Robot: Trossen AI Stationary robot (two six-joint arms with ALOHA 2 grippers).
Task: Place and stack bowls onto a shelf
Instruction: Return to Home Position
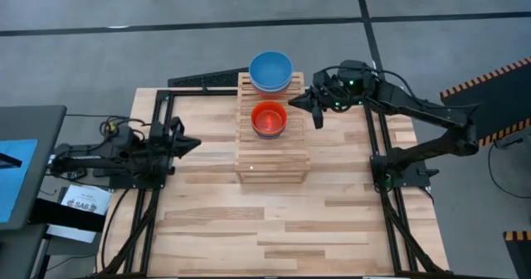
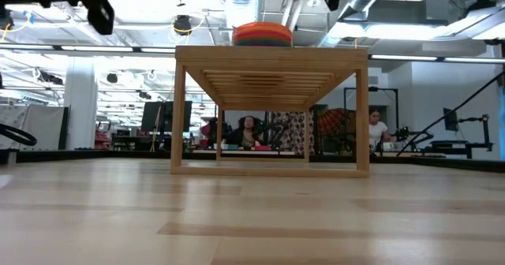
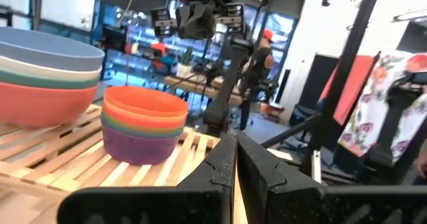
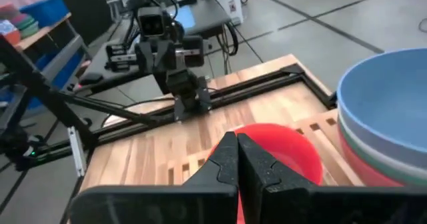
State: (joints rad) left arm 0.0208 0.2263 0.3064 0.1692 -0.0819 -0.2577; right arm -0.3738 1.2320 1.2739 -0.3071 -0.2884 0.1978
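The shelf (image 1: 272, 138), a light wooden slatted rack, stands mid-table. On the far part of its flat top sits a stack of larger bowls, blue on top (image 1: 270, 70) (image 4: 387, 97) (image 3: 40, 71). On the part nearer the table's front sits a stack of smaller bowls, red-orange on top (image 1: 269, 119) (image 4: 283, 147) and purple at the bottom (image 3: 145, 121) (image 2: 262, 34). My left gripper (image 1: 197, 143) (image 3: 235, 154) is shut and empty, held left of the shelf and pointing at it. My right gripper (image 1: 318, 119) (image 4: 237, 151) is shut and empty, just right of the smaller stack and above shelf height.
Black frame rails (image 1: 163, 105) run along the table's left and right sides, and a dark bar (image 1: 203, 80) lies at the far edge. A desk with a screen (image 1: 21, 163) stands off the left edge. In the low view, people (image 2: 377, 131) sit in the room behind.
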